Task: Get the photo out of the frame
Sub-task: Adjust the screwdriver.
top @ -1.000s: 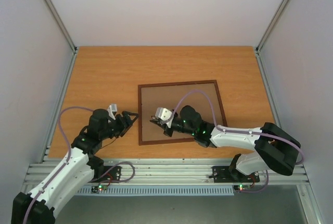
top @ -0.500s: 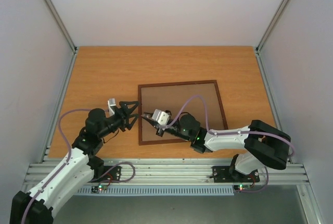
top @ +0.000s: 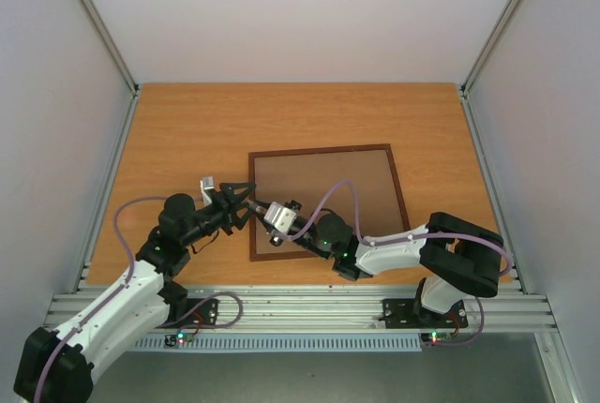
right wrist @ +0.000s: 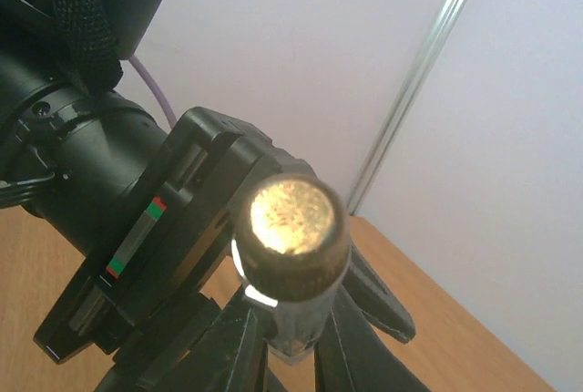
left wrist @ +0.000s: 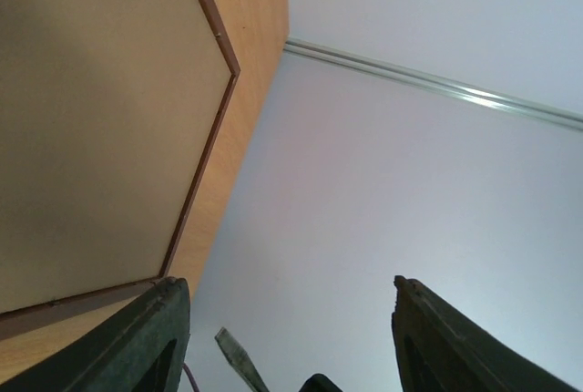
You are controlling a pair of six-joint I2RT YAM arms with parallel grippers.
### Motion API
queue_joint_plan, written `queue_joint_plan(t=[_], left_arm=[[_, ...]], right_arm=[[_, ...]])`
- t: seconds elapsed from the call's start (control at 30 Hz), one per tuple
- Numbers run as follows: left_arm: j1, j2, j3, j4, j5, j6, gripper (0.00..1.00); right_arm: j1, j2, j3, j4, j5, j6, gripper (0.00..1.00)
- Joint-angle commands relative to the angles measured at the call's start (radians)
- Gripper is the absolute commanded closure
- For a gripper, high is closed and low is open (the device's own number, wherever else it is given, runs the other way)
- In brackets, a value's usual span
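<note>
The frame [top: 323,199] lies back up on the table, its plain brown back ringed by a thin dark rim [left wrist: 206,150]. The photo is hidden under that back. My right gripper [top: 266,210] hovers over the frame's left edge, shut on a screwdriver. The screwdriver's round yellowish handle end [right wrist: 291,219] faces the right wrist camera, above that gripper [right wrist: 291,345]. In the left wrist view the flat blade [left wrist: 239,360] points in between my left gripper's [left wrist: 284,284] wide-apart fingers. My left gripper [top: 244,203] is open just left of the frame, touching neither blade nor frame.
The wooden tabletop [top: 187,131] is enclosed by white walls with aluminium rails [top: 98,28]. My left arm's wrist body [right wrist: 137,219] fills the left of the right wrist view, close to the screwdriver handle. The arms' bases sit on the near rail [top: 300,309].
My right gripper has carried the screwdriver up and a little leftwards at the frame's left edge. The left gripper has moved up and right to meet it, and its jaws have narrowed a little.
</note>
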Motion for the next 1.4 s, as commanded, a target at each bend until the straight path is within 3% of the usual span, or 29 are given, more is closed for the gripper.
queue_joint_plan(t=[0.0,0.27,0.47,0.73,0.9,1.07,1.17,1.37], left_arm=[[-0.004,-0.001,0.006,0.077,0.002,-0.015,0.42],[-0.004,0.008,-0.008,0.136,0.001,-0.048,0.78],[-0.004,-0.016,-0.027,0.147,-0.035,-0.075,0.99],[-0.004,-0.018,-0.032,0.165,-0.092,-0.05,1.0],[-0.004,0.008,-0.038,0.19,-0.125,0.006,0.99],[-0.003,0.032,-0.022,0.166,-0.159,0.159,1.0],[-0.004,0.037,-0.016,0.153,-0.179,0.242,1.0],[-0.004,0.019,-0.001,0.121,-0.222,0.352,1.0]], right_arm=[[0.026,0.023,0.019,0.083,0.042,-0.034,0.99],[0.053,0.045,-0.01,0.146,0.082,-0.052,0.96],[0.07,0.014,-0.039,0.102,0.082,-0.052,0.92],[0.09,-0.079,-0.081,-0.027,0.152,-0.012,0.66],[0.092,-0.206,-0.066,-0.306,0.177,0.08,0.61],[0.092,-0.34,0.054,-0.771,0.187,0.268,0.57],[0.092,-0.38,0.145,-1.041,0.181,0.355,0.56],[0.092,-0.355,0.346,-1.424,0.192,0.477,0.42]])
